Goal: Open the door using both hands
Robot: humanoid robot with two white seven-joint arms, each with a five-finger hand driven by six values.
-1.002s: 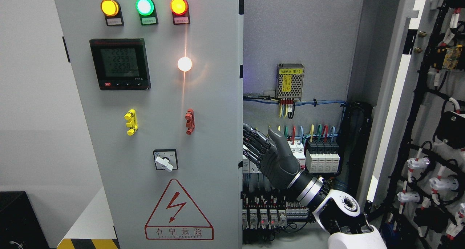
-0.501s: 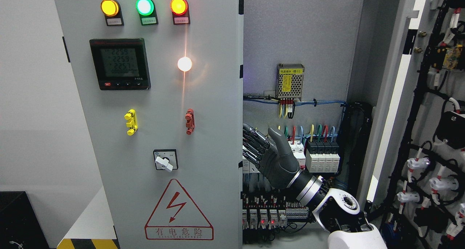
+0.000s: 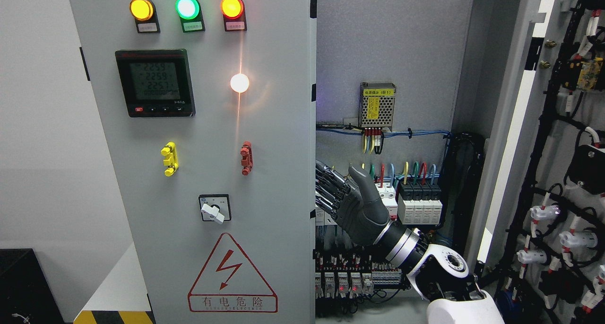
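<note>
The left door (image 3: 198,153) fills the picture's left half, its lamps lit and its right edge free. Just beside that edge, inside the cabinet, the right robot hand (image 3: 347,203) reaches in from the lower right — fingers (image 3: 328,191) extended toward the door's edge, thumb up, gripping nothing visible. Farther right, the right door (image 3: 567,149) stands swung open.

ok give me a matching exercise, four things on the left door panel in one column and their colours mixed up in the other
Things:
1. middle lamp in the top row
2. clip right of centre
3. clip left of centre
4. rotary switch knob

Colours:
A. yellow
B. white
C. green
D. red

Pairs: 1-C, 2-D, 3-A, 4-B
</note>
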